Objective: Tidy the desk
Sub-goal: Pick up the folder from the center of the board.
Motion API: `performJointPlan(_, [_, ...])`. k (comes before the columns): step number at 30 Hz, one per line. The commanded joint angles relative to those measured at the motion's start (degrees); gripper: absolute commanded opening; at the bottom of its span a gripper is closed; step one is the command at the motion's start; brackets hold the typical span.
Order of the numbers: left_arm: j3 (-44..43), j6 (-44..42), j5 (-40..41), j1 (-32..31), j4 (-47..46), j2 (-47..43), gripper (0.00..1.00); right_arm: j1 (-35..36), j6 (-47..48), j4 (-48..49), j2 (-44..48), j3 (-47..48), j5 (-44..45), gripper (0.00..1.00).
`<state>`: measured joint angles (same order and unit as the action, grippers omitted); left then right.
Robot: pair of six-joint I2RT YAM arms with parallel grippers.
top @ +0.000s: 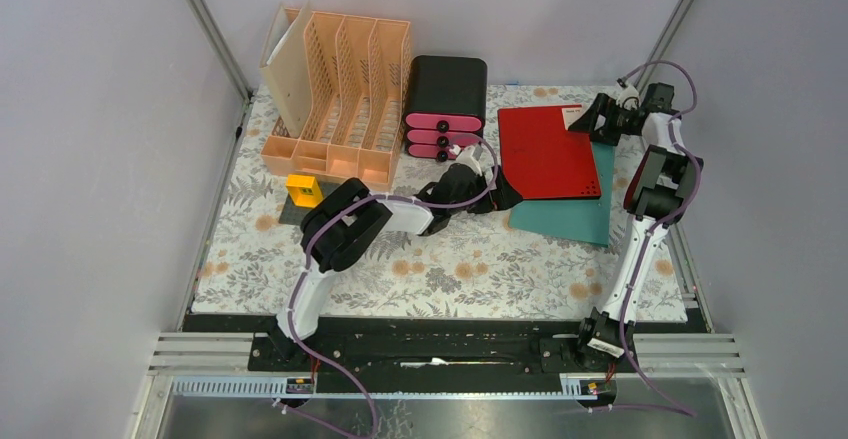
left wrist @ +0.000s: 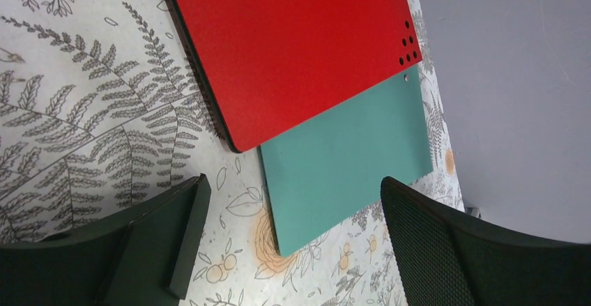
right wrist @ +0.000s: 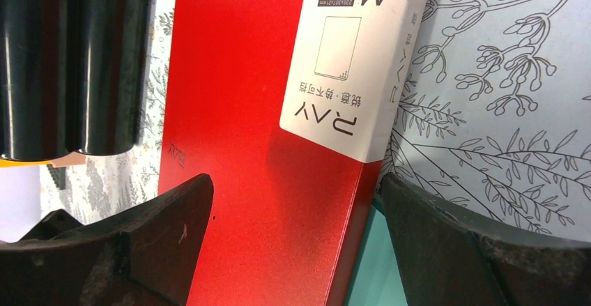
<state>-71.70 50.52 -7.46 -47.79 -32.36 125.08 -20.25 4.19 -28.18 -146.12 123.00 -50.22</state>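
1. The table [top: 470, 269], covered with a pale cloth printed with grey ferns and orange flowers, is seen filling the space between the metal frame rails, in front of both arm bases.
2. A red board [top: 548, 149] is laid flat on the right half of the table, over a teal folder [top: 575, 214] that shows beyond its near and right edges.
3. A white label [right wrist: 348, 55] is wrapped over the far right edge of the red board. "A4" and "RAY" are read on it, upside down in the right wrist view, beside a small page drawing and Chinese characters; the finer print cannot be made out.
4. The right claw [right wrist: 298, 187] is held wide, with the labelled edge seen between its fingers; contact cannot be told.
5. The left claw [left wrist: 293, 194] is spread wide and empty, near the near left corner of the red board.
6. An orange file rack [top: 340, 99] and a black drawer box [top: 445, 99] with pink fronts are stood side by side along the far edge, and a yellow block [top: 304, 190] is placed just before the rack.
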Motion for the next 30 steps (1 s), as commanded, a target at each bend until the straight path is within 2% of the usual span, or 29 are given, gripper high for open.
performJointPlan(1, [-2.7, 0.5, 1.7, 0.0, 3.2, 2.6, 0.97, -0.3, -1.9, -4.6, -3.6, 3.3, -2.0, 0.95])
performJointPlan(5, [-3.2, 0.6, 1.2, 0.4, 3.7, 3.5, 0.95, -0.5, -3.4, -6.0, -5.5, 5.3, -3.6, 0.89])
performJointPlan(9, [-3.3, 0.5, 1.2, 0.7, 3.7, 3.8, 0.94, -0.6, -3.8, -5.9, -6.2, 5.2, -5.1, 0.75])
performJointPlan(17, [-2.8, -0.3, -0.1, 1.2, 3.4, 3.0, 0.94, -1.3, -3.4, -5.3, -4.8, 3.0, -8.4, 0.32])
performJointPlan(20, [-1.6, -1.3, -0.3, 1.3, 3.2, 1.7, 0.95, -1.8, -3.8, -2.9, -3.3, 0.8, -10.1, 0.19])
performJointPlan(30, [9.4, -8.3, -0.1, 1.2, 1.4, -11.0, 0.99, -2.5, -6.0, 1.3, 5.2, -9.3, -13.6, 0.00])
